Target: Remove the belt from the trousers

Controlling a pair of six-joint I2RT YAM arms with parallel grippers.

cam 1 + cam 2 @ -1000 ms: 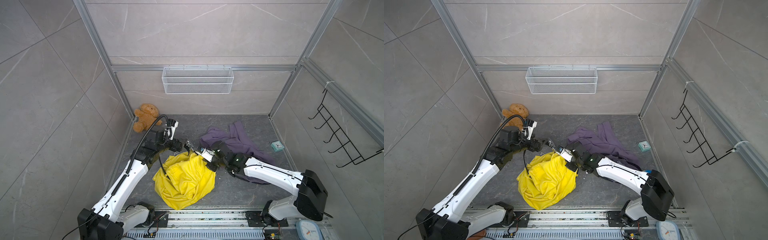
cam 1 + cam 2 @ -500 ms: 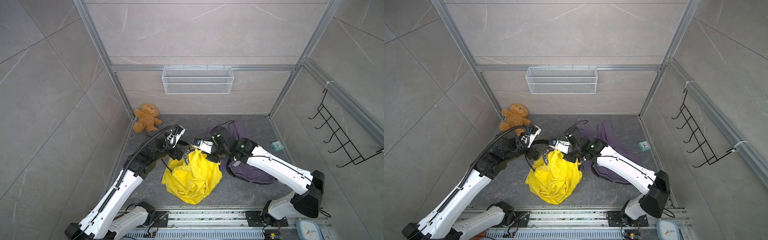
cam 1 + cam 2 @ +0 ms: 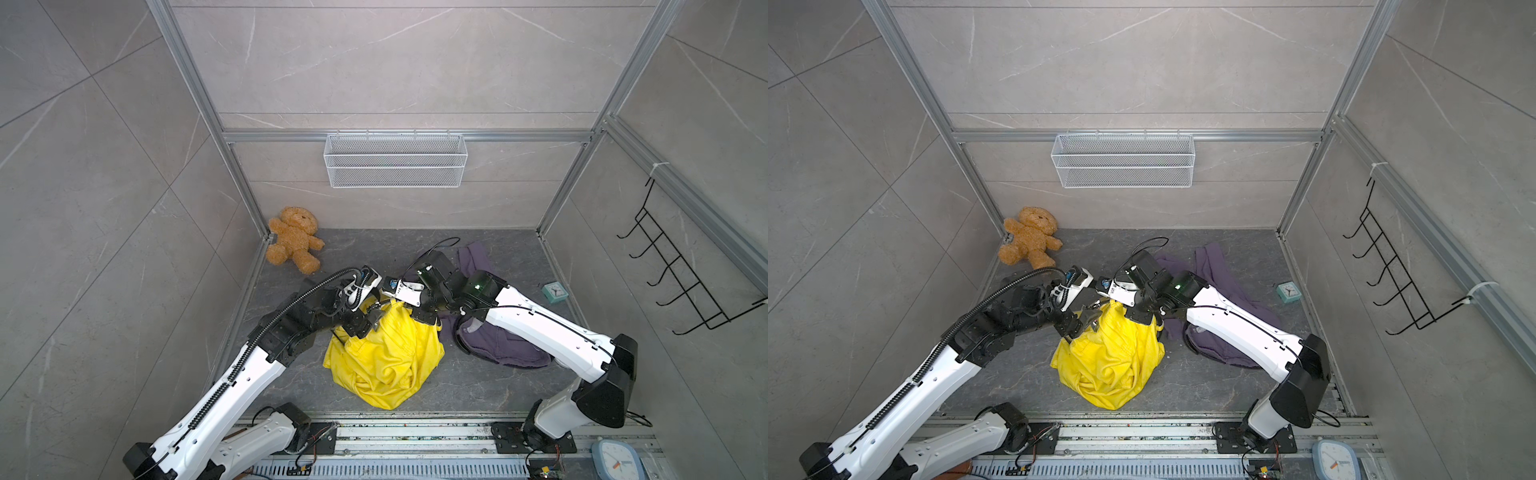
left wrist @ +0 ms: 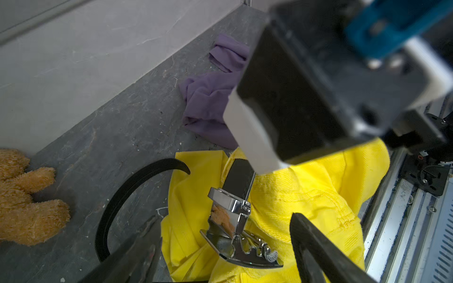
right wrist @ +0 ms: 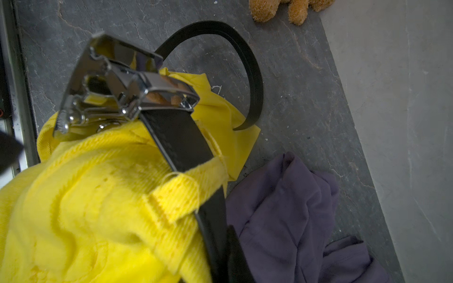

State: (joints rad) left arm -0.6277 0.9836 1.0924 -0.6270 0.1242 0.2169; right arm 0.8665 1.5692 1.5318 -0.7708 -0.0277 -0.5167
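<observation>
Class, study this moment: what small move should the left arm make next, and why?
Probably close the left gripper on the silver buckle: it sits between the open fingers, while the right gripper holds the trousers lifted, with the belt still threaded through a loop.

A lab test cell is shown: stone-look panels [image 3: 374,62] are held in aluminium framing [image 3: 407,136], a wire basket [image 3: 395,160] and hook rack [image 3: 681,262] are hung, and arm bases [image 3: 552,419] are fixed to a metal rail [image 3: 415,432].
</observation>
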